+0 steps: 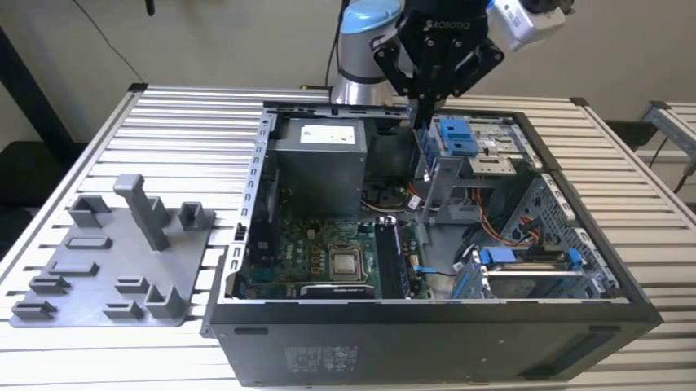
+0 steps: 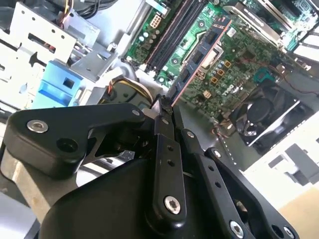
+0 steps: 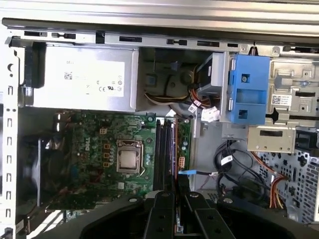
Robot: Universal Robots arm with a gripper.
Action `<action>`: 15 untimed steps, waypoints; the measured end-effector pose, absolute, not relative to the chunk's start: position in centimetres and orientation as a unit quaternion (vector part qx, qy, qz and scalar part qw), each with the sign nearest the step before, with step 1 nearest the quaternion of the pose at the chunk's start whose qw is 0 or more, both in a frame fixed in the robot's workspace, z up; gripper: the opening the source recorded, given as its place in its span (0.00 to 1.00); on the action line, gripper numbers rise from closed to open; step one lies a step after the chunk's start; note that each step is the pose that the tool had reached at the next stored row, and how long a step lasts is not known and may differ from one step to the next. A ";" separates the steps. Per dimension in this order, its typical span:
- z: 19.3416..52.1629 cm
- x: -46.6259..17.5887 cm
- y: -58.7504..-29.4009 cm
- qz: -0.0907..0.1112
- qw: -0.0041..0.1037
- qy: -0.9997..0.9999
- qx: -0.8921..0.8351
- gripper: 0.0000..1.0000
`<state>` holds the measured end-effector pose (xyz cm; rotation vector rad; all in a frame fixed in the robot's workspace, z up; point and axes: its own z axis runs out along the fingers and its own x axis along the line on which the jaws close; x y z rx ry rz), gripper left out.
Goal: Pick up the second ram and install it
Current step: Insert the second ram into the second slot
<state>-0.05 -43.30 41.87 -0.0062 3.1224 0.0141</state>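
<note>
Evidently the jaws are clamped on one end of the second ram (image 2: 198, 56), which hangs in the air above the open computer case (image 1: 435, 326), at one o'clock from the motherboard (image 1: 293, 244) in the exterior view.

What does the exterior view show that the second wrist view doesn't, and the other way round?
Exterior view: the grey fixture tray on the slatted table, beside the open computer case. Second wrist view: the second ram up close, clamped in the hand, with the green motherboard behind it. Both: the hand, the motherboard and the blue drive bracket.
</note>
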 end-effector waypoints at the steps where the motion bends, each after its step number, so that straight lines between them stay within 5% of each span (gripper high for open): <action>1: 41.9 -0.1 -43.3 0.004 0.010 1.000 0.002 0.14; 15: 41.8 -0.1 -43.3 0.004 0.010 0.999 0.033 0.14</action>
